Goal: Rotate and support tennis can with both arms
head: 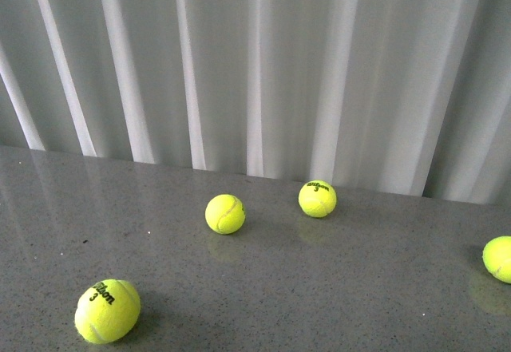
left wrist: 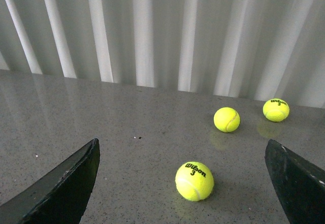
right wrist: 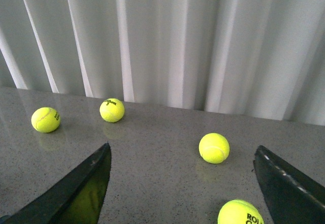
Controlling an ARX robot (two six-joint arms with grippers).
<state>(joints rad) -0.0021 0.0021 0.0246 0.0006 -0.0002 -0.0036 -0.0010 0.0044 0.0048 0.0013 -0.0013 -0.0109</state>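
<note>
front view: a grey speckled table (head: 335, 296) ran back to a white pleated curtain (head: 263, 65), and four yellow tennis balls lay on it well apart. a printed ball (head: 107, 310) marked "wilson 3" sat nearest at the left, a plain ball (head: 225, 214) lay near the middle, a far ball (head: 317, 199) with dark print rested close to the curtain, and a cut-off ball (head: 498, 258) was clipped by the right edge. left wrist view: the left gripper (left wrist: 181, 145) was spread wide, its two black fingers (left wrist: 61, 188) showing only as dark wedges at either side and pinching nothing. ahead of it on the table the printed ball (left wrist: 194, 181) lay nearest, with the plain ball (left wrist: 226, 119) and the far ball (left wrist: 275, 109) further back toward the curtain. right wrist view: the right gripper (right wrist: 182, 148) was spread wide too, with nothing between its black fingers (right wrist: 76, 193). four balls lay before it – two off to one side by the curtain (right wrist: 45, 119) (right wrist: 111, 109), one in the open gap (right wrist: 214, 148), and one close in with partial dark lettering (right wrist: 240, 213), cut by the picture's edge. the tennis can showed in none of the three views, so its place could not be told.
</note>
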